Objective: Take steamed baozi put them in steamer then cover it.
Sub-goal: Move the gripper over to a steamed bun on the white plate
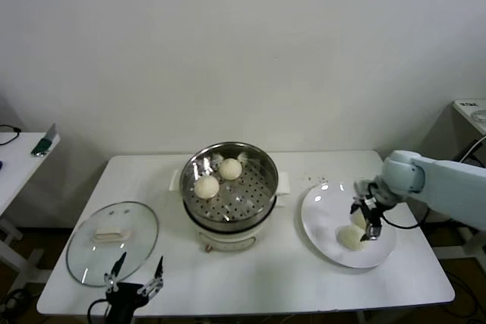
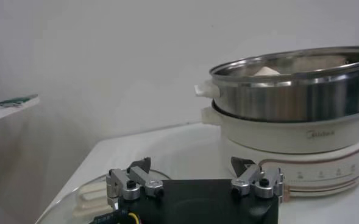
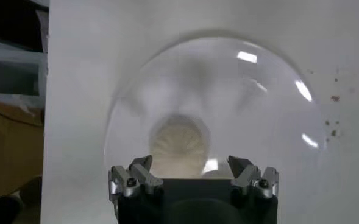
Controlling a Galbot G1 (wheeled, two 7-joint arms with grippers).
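Steamer with two buns, plate with two buns, lid set aside on the table.

Steamer (image 1: 229,180) at the middle of the white table (image 1: 304,282), uncovered; two buns inside, one (image 1: 206,187) at about 9 o'clock on the perforated floor, the other (image 1: 230,168) at about 12 o'clock. Glass lid (image 1: 112,242) lying flat at the steamer's 8 o'clock, well apart from it, bar handle up. White plate (image 1: 326,202) at the steamer's 3 o'clock, near it. Right gripper (image 1: 366,221) low over the plate, fingers spread apart, holding nothing; one bun (image 1: 349,238) just below it at the plate's 6 o'clock, a second bun (image 1: 358,218) partly hidden behind the gripper. Left gripper (image 1: 137,272) at the table's near edge, at the lid's 5 o'clock, fingers spread apart, empty.
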